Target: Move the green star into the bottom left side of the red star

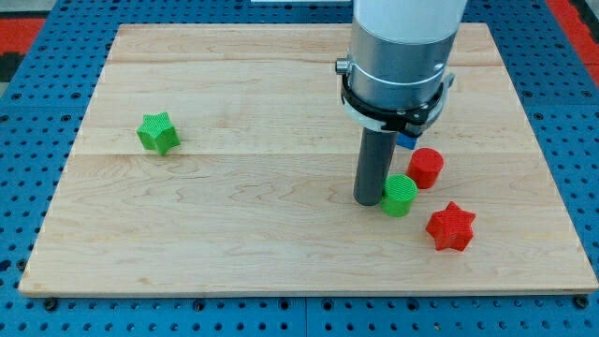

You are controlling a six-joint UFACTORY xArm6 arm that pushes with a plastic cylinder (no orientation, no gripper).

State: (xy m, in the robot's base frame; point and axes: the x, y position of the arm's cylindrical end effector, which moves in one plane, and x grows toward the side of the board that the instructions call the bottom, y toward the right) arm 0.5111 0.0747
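Camera view shows a pale wooden board (281,253) on a blue pegboard table (28,140). Toward the left of the frame, a little above mid-height, sits the green star (157,133), alone and well apart from everything else. Toward the lower right lies the red star (450,227). Just above and left of it stands a green round block (400,195), with a red round block (426,168) close beside that one on its upper right. A scrap of blue (405,142) peeks out behind the arm's collar; what it is cannot be made out.

My tip (369,200) rests right of centre, touching or almost touching the green round block's left side. There is no gripper here, only a rod, so nothing opens, closes or holds.

To do this step well, I judge the tip should first get round to the far left side of the green star, then push it rightward and slightly down in a steady line, aiming just below the green round block so the star stops at the red star's lower left without knocking it.

The green star lies far left of my tip and somewhat higher in the frame, with bare board between them.
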